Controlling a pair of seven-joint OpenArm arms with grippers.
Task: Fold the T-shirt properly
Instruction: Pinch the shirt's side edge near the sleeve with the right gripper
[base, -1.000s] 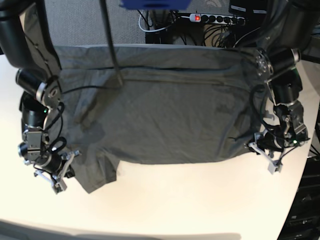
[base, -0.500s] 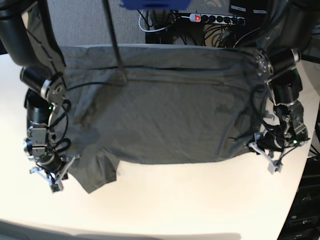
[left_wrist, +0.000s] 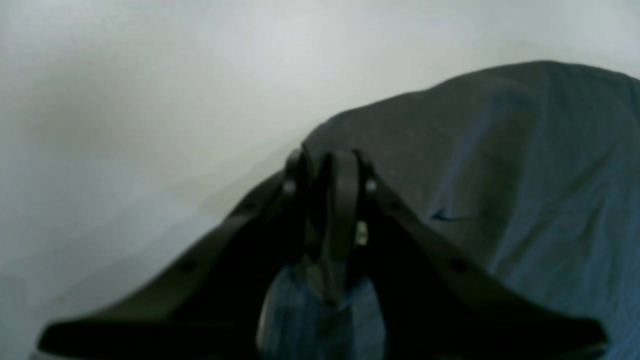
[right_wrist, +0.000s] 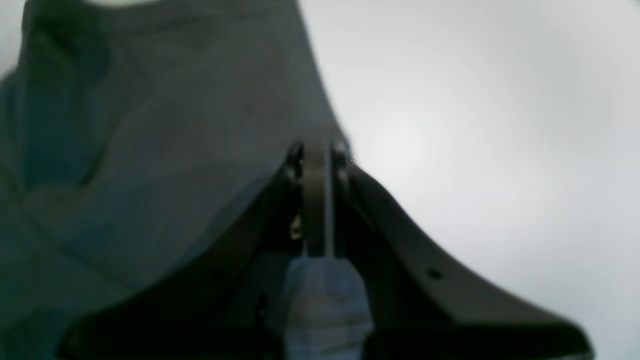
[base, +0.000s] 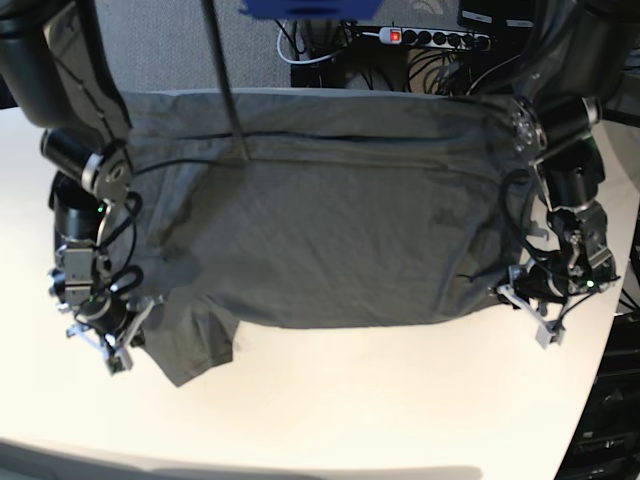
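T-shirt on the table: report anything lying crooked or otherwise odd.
The T-shirt lies unevenly. One sleeve sticks out past the near edge by the right gripper, while the rest of that edge runs fairly straight. The fabric is also wrinkled.

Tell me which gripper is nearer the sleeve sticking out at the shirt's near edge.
Right. The right gripper sits beside the sleeve of the T-shirt; the left gripper is at the opposite side.

Both wrist views are blurred; the T-shirt (base: 320, 240) runs behind both arms; its label is hidden.
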